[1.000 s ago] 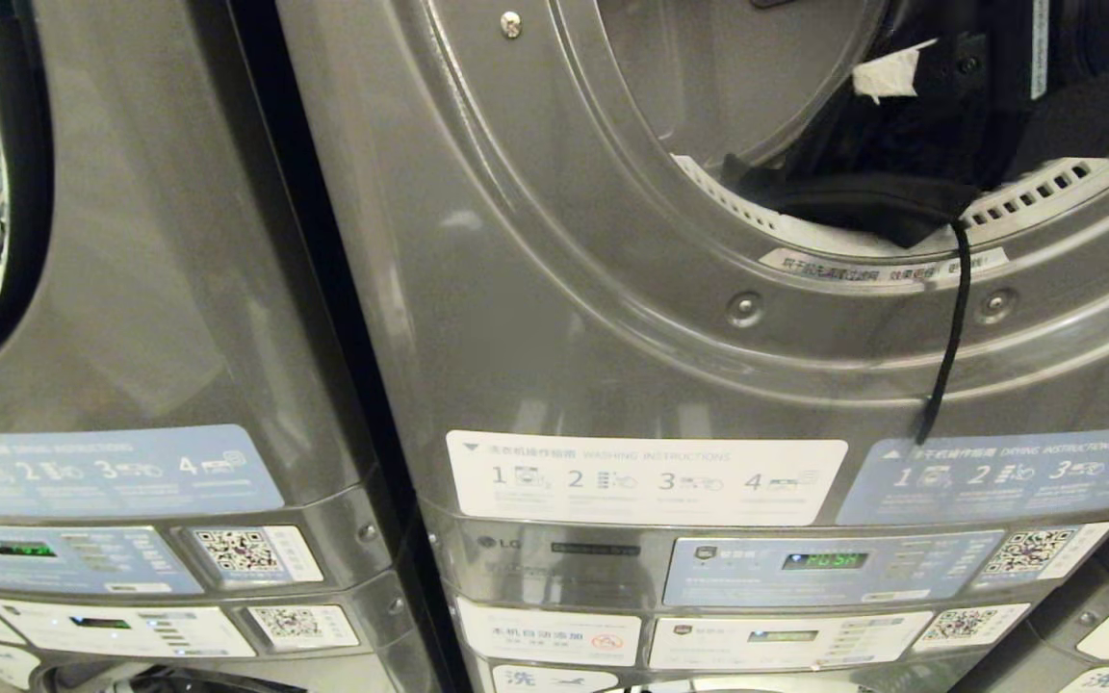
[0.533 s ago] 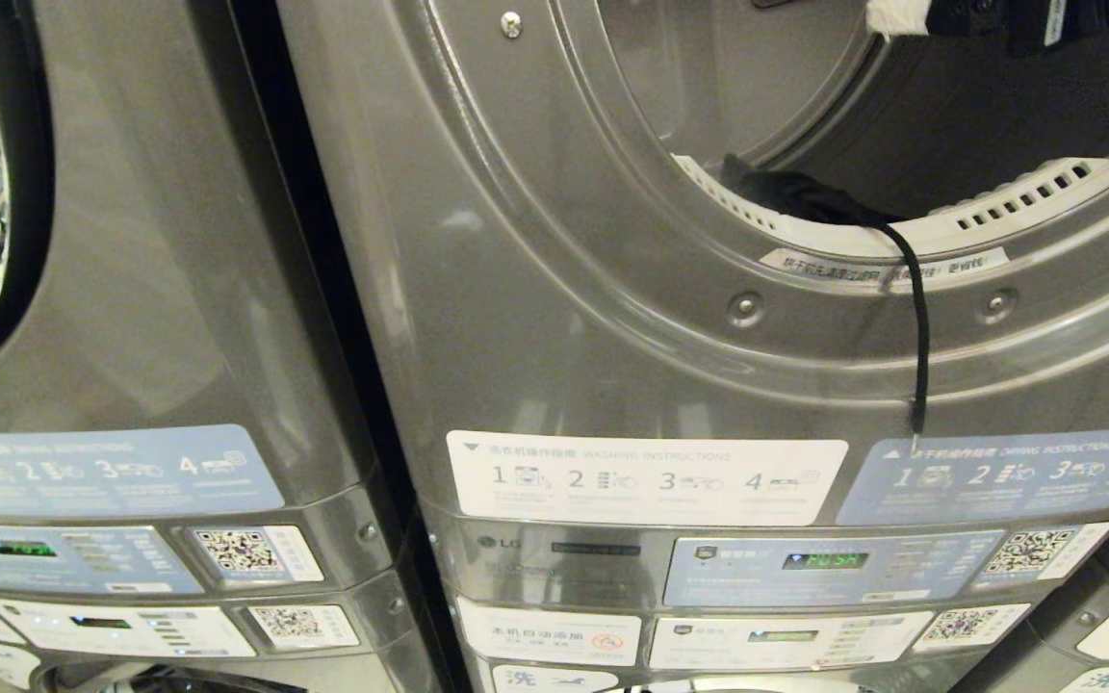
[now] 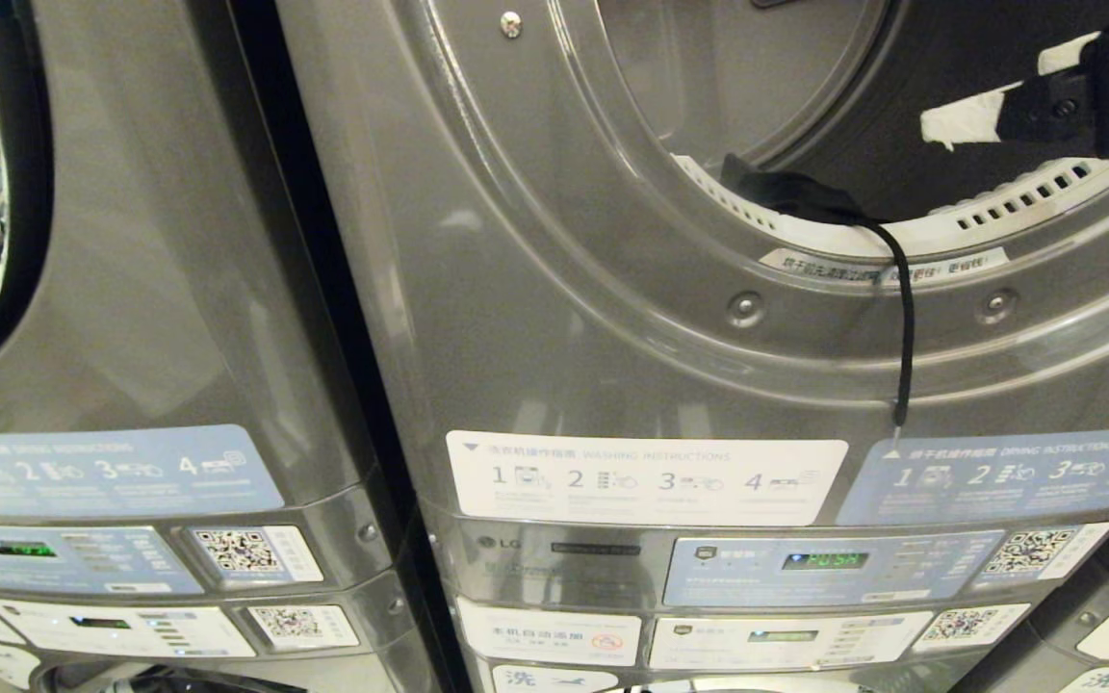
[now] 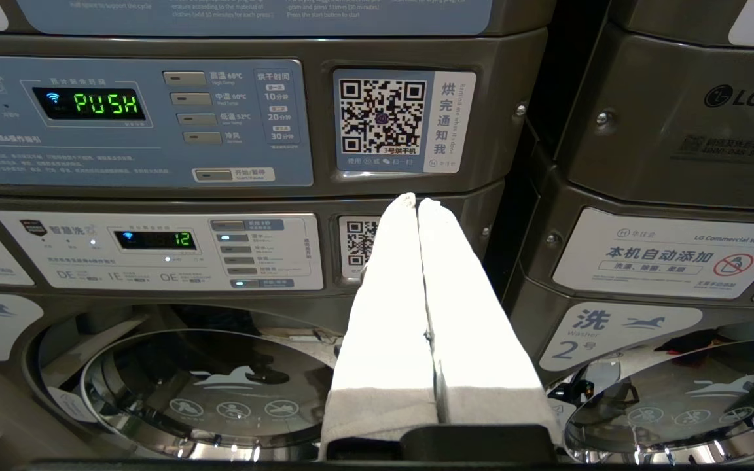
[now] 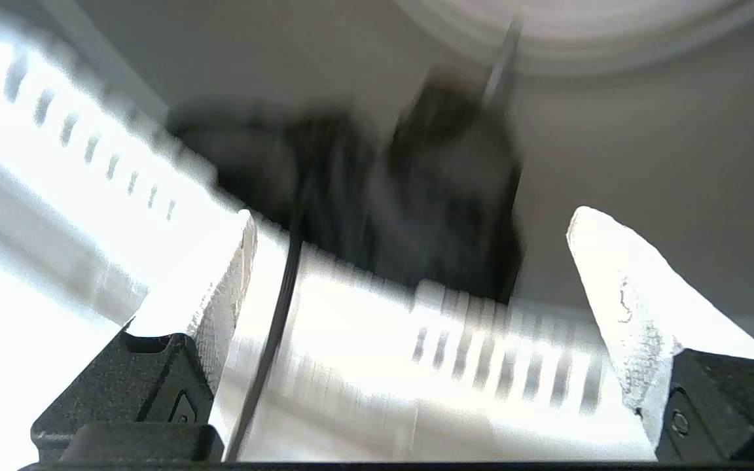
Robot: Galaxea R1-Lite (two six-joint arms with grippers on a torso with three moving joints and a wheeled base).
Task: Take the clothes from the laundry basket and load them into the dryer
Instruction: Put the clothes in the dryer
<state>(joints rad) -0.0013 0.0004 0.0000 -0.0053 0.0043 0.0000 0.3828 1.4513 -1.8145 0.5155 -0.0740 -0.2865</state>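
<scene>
Looking through the head camera, I see the grey dryer (image 3: 554,318) filling most of the picture, its round door opening at about 1 o'clock. A second machine (image 3: 131,289) stands beside it at 9 o'clock. Under the opening I read the white instruction sticker (image 3: 646,478) and, lower, the control panel (image 3: 824,568) with its green display.

A black garment (image 3: 790,195) lies on the perforated white lip (image 3: 1026,207) of the opening, at 1 o'clock, and its thin black cord (image 3: 904,327) hangs outside over the front.

My right gripper (image 5: 410,261) is inside the opening at 2 o'clock, jaws spread wide, holding nothing; the garment (image 5: 403,203) lies beyond its white fingers (image 5: 619,288).

My left gripper (image 4: 418,203) is parked low before the lower panels, its two white fingers (image 4: 383,314) pressed together, with nothing between them.
</scene>
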